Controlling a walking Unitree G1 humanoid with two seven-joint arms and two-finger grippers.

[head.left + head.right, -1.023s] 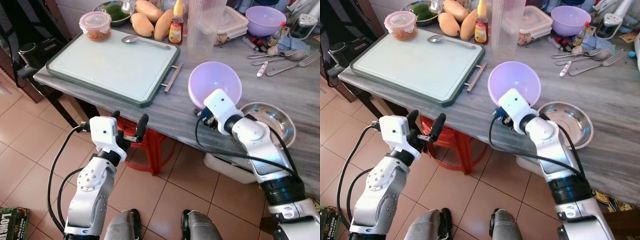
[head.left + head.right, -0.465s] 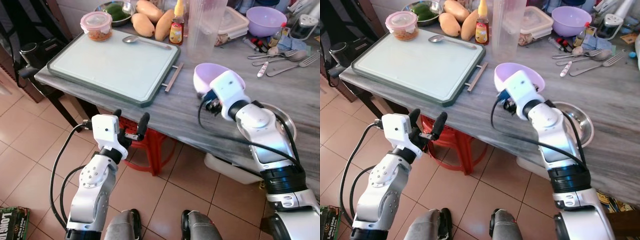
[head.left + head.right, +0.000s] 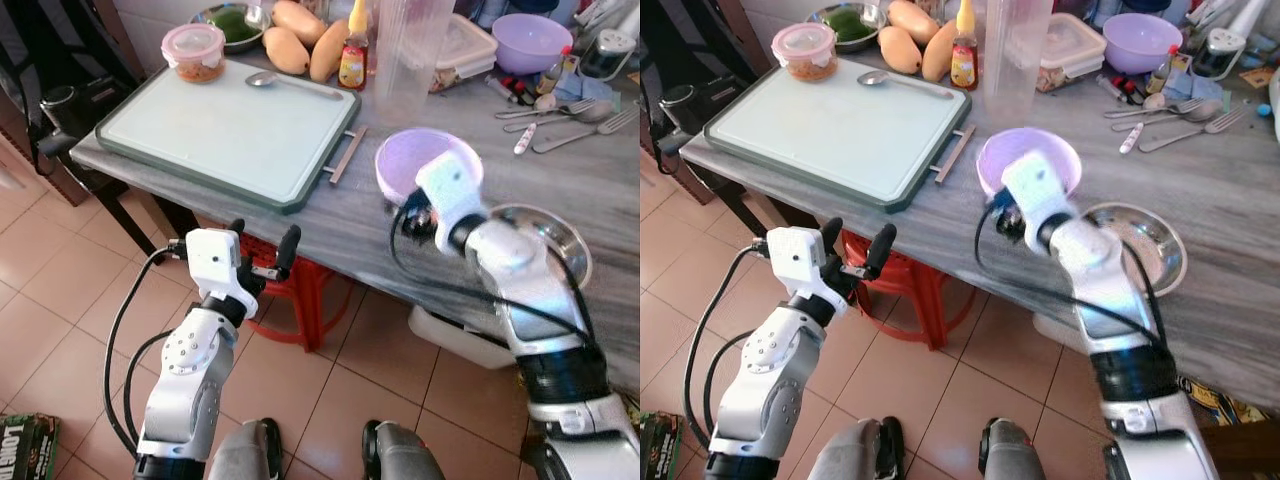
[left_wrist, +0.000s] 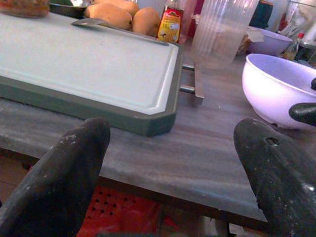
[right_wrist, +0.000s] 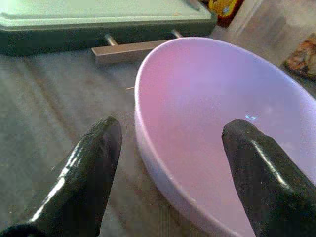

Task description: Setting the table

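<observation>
1. Lilac plastic bowl upright on the grey stone table, near its front edge, between the tray handle and the steel dish; mouth up, round, no long axis.
2. Right gripper spread wide, one finger outside the rim, one over the hollow; apparently just set down or about to be gripped.
3. Left gripper open, empty, just in front of the front edge, probably on standby.

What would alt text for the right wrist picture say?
Two open black fingers straddle the rim of a lilac bowl on a grey table. Behind lie a tray's metal handle and green edge.
</observation>
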